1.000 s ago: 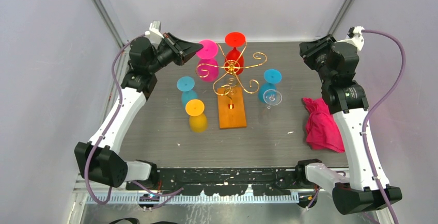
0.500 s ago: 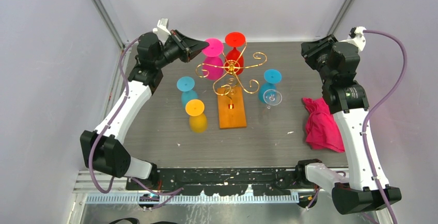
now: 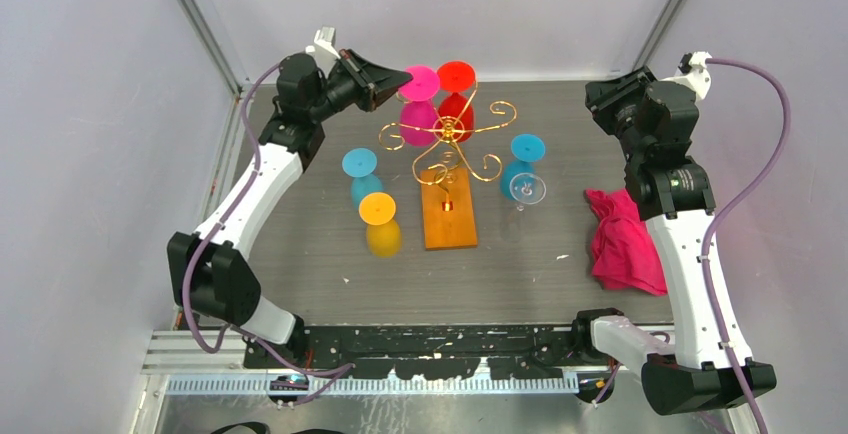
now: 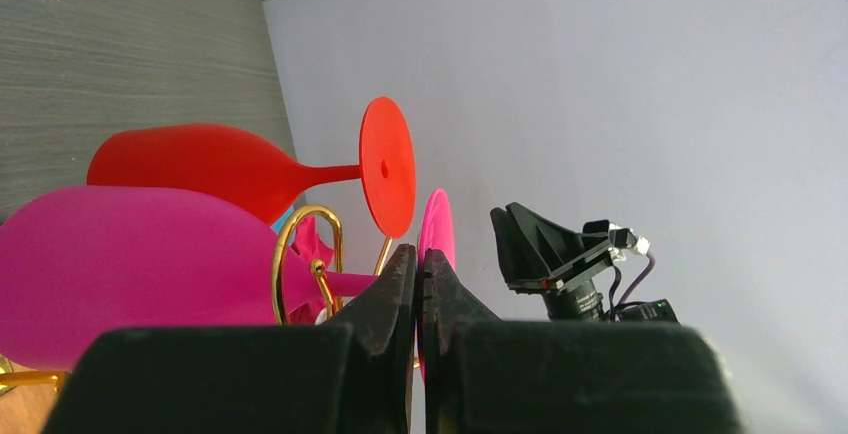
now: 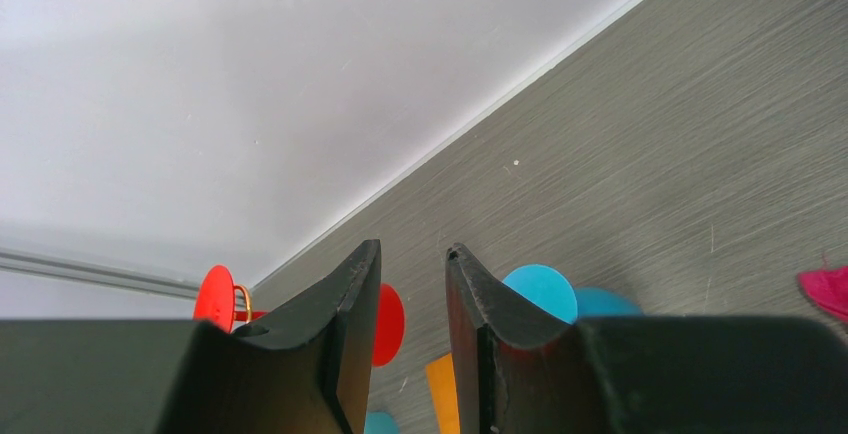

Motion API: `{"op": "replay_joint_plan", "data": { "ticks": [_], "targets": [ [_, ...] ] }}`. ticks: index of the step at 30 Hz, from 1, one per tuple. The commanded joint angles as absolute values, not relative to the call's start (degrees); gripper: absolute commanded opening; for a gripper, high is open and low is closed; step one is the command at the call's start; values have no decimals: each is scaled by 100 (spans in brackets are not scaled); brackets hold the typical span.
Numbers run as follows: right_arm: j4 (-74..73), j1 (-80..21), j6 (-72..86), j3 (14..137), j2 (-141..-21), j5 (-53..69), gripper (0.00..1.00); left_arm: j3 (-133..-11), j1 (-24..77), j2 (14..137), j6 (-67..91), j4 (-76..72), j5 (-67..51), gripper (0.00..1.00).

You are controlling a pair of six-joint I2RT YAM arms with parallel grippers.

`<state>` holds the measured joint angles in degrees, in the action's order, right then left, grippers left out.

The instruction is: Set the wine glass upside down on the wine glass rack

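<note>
Only the left wrist view showed the pink wine glass (image 4: pixel 130 274) with its stem crossing a loop of the gold wine glass rack (image 3: pixel 447 216) (the left gripper (image 4: pixel 418 259) pinched its foot); the right gripper (image 5: pixel 412 254) gaped, empty.

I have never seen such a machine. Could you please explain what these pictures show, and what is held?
Two robot arms, each with a two-finger gripper, share a table. The wide picture looks down from above; the other two come from wrist cameras. On it are a gold rack with a red glass upside down at it, a left blue glass, a right blue glass, a yellow glass and a pink cloth. The left gripper is shut on the foot of a pink glass, upside down by the rack. The right gripper is open and empty.
</note>
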<state>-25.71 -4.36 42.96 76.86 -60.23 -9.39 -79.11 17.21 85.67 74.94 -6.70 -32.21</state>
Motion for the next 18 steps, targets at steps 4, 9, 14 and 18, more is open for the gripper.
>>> {"op": "replay_joint_plan", "data": {
  "ticks": [4,9,14,18],
  "targets": [
    [-2358,-388,4168,7875,-6004,-1079,36,-8274,1784,8763,7619,-1178,-3338,1],
    [-2347,-380,4144,7912,-6046,-1077,36,-8253,1784,8815,7630,-1268,-3294,1],
    [-2338,-383,4140,7926,-6079,-1068,36,-8227,1769,8821,7594,-1283,-3195,1],
    [-2340,-382,4123,7906,-6073,-1072,36,-8140,1726,8759,7595,-1271,-3057,1]
  ]
}}
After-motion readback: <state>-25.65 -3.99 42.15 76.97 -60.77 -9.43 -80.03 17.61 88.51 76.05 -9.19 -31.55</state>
